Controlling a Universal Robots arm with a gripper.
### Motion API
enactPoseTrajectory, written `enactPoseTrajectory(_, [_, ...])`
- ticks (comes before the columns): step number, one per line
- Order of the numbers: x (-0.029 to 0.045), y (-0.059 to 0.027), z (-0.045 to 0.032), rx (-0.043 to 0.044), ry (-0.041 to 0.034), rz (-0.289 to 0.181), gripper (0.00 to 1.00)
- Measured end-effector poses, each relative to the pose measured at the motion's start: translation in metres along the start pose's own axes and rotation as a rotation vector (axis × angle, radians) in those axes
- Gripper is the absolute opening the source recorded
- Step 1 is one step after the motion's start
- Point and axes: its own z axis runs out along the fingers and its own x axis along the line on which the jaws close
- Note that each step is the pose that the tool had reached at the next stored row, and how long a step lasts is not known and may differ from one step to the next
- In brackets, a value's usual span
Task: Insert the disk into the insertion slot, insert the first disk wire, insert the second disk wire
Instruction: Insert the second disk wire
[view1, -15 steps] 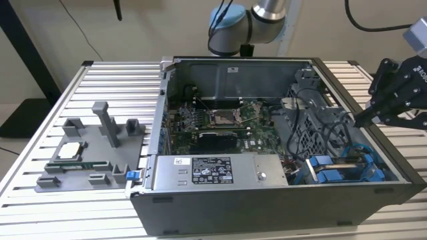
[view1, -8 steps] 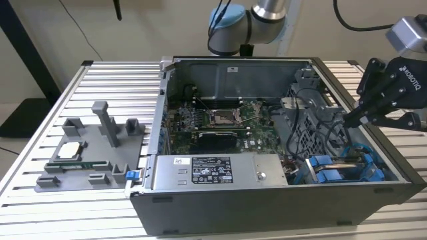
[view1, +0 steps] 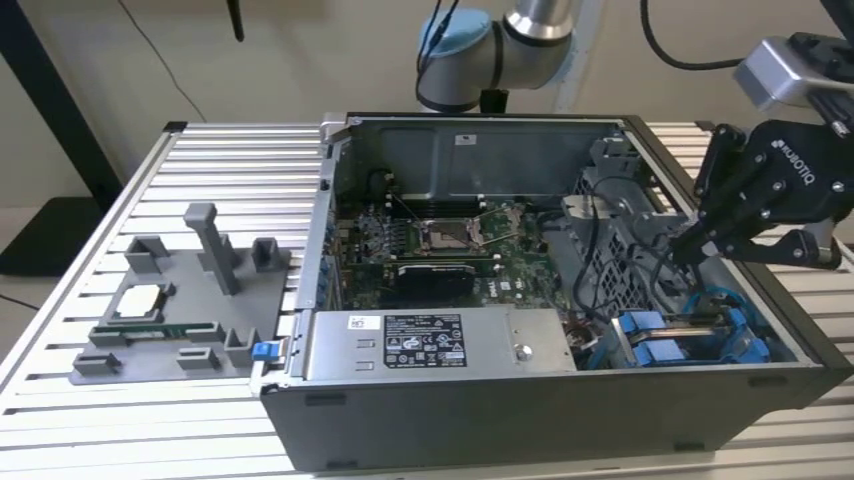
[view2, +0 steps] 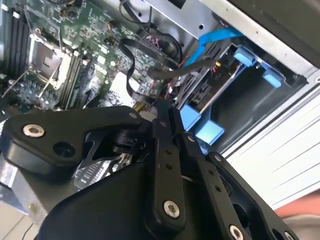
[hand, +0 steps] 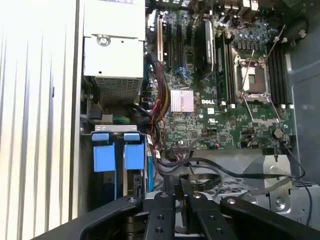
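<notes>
i see my gripper (view1: 683, 250) with its jaws drawn together on a dark flat cable (view2: 180, 70), just above the drive bay. the disk (view1: 681, 338) sits in its blue carrier in the insertion slot (view1: 627, 350), at the exterior view's right of the open computer case (view1: 534, 420).

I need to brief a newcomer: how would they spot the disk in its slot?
Find the open computer case, then its front corner on the exterior view's right, beside the grey power-supply box. The disk sits there; bright blue carrier tabs set it apart.
</notes>
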Motion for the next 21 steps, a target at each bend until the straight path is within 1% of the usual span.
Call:
enactPoseTrajectory(1, [0.0001,0.0020,0.0004,0.0035,0.0143,0.002,0.00])
enactPoseTrajectory(2, [0.0002,0.0036,0.0007,0.0087,0.0256,0.003,0.00])
enactPoseTrajectory(3, [0.0003,0.0050,0.0010,0.0173,0.0354,0.004,0.00])
enactPoseTrajectory(4, [0.0003,0.0063,0.0013,0.0316,0.0425,0.003,0.00])
enactPoseTrajectory(5, [0.0004,0.0078,0.0016,0.0489,0.0482,0.001,0.00])
enactPoseTrajectory(6, [0.0005,0.0092,0.0019,0.0663,0.0523,-0.001,0.00])
enactPoseTrajectory(8, [0.0008,0.0122,0.0030,0.0960,0.0537,-0.005,0.00])
enactPoseTrajectory(9, [0.0009,0.0138,0.0037,0.1068,0.0536,-0.008,0.00])
enactPoseTrajectory(11, [0.0013,0.0165,0.0053,0.1221,0.0536,-0.012,0.00])
enactPoseTrajectory(12, [0.0016,0.0180,0.0063,0.1272,0.0537,-0.015,0.00])
enactPoseTrajectory(16, [0.0028,0.0222,0.0097,0.1355,0.0550,-0.028,0.00])
enactPoseTrajectory(21, [0.0034,0.0226,0.0121,0.1562,0.0585,-0.063,0.00])
